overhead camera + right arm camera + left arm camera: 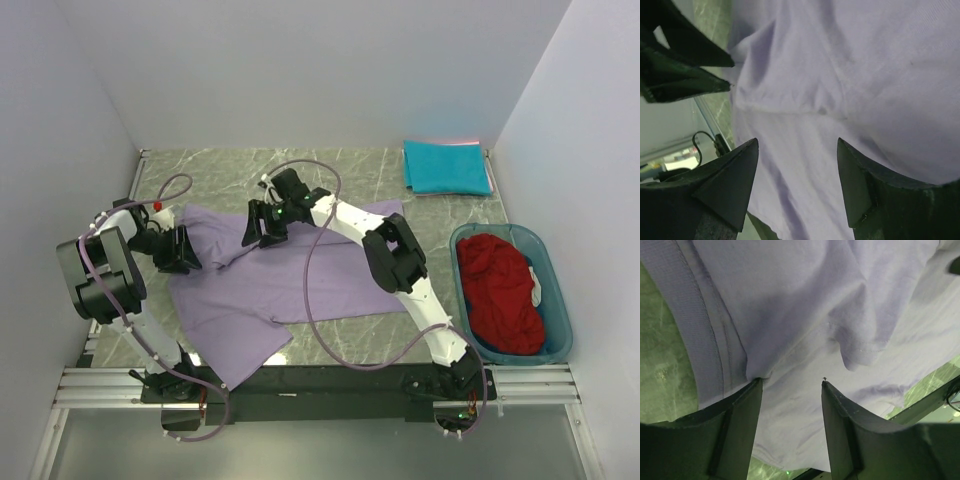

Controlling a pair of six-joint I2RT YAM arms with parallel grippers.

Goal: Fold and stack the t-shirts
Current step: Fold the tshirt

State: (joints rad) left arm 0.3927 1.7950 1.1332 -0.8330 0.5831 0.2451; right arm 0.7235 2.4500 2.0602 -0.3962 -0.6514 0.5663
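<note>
Left gripper (186, 256) and right gripper (258, 235) hang spread, pinching nothing, over the upper-left part of the lavender shirt (300, 285) lying mid-frame on the surface (340, 172), probably placed to take its next fold.

spread lavender t-shirt (250, 290), folded teal t-shirt (445, 167)

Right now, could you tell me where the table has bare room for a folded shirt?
Bare tabletop runs along the back wall, left of the teal shirt. The lavender shirt fills the middle; the bin crowds the right.
</note>
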